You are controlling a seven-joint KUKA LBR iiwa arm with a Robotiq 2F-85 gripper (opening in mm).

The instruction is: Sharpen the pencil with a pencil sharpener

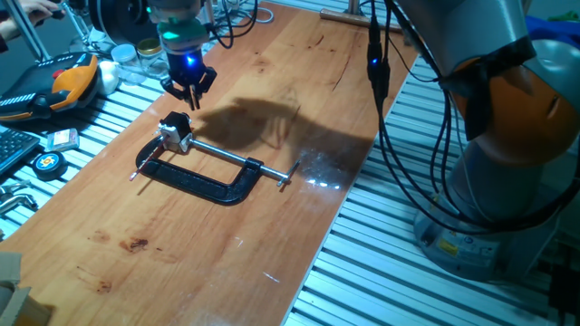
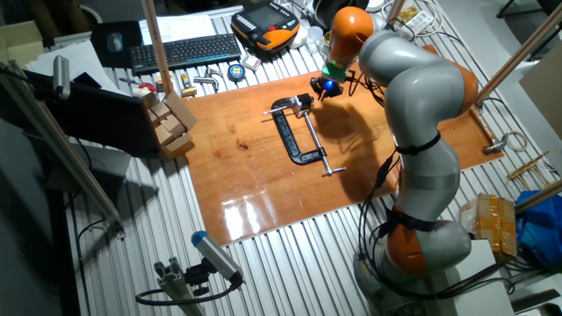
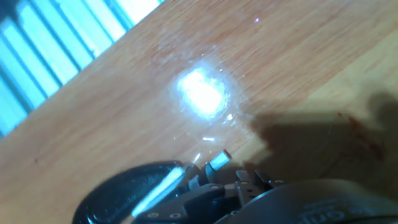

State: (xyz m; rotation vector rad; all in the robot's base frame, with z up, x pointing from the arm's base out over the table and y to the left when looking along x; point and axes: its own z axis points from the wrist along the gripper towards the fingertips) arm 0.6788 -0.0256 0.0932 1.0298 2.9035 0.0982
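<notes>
Grey, rounded arm with orange joints — black cables alongside (a blue light glows near the gripper).

From this side the KUKA arm bends over a wooden board on the slatted table. A black C-clamp lies on the board, gripper hovering just past its far end. Keyboard sits behind, wood blocks left.
</notes>
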